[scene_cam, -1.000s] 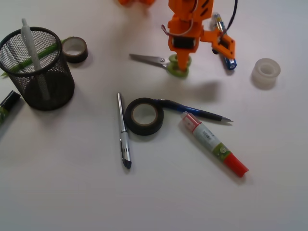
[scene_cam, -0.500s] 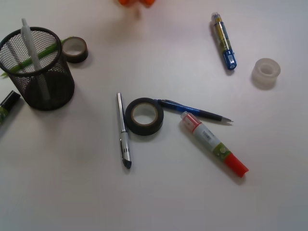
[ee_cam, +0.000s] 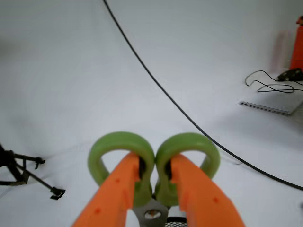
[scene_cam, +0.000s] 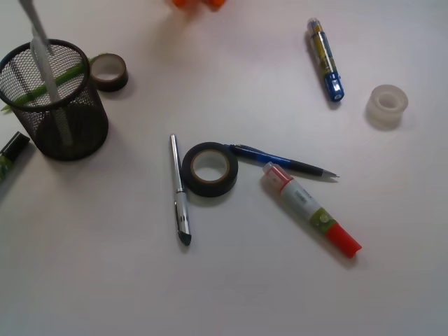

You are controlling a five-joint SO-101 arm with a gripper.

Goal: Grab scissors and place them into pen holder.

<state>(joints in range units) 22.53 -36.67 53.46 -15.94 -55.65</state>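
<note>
Wrist view: gripper [ee_cam: 154, 182] closed, its two orange fingers [ee_cam: 116, 198] pinching the inner sides of the green loop handles of the scissors [ee_cam: 154, 158]; handles sit upright between the fingers. Front view: only a small orange part of the arm [scene_cam: 198, 3] shows at the top edge.

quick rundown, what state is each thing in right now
scissors: held by the green handles, blades down over the holder
pincer: shut on the scissors
pen holder: upright, a white pen inside and a green stick behind
black tape roll: flat on the table
clear tape roll: flat, apart from the rest
silver pen: lying flat
red-capped tube: lying flat, cap on
</note>
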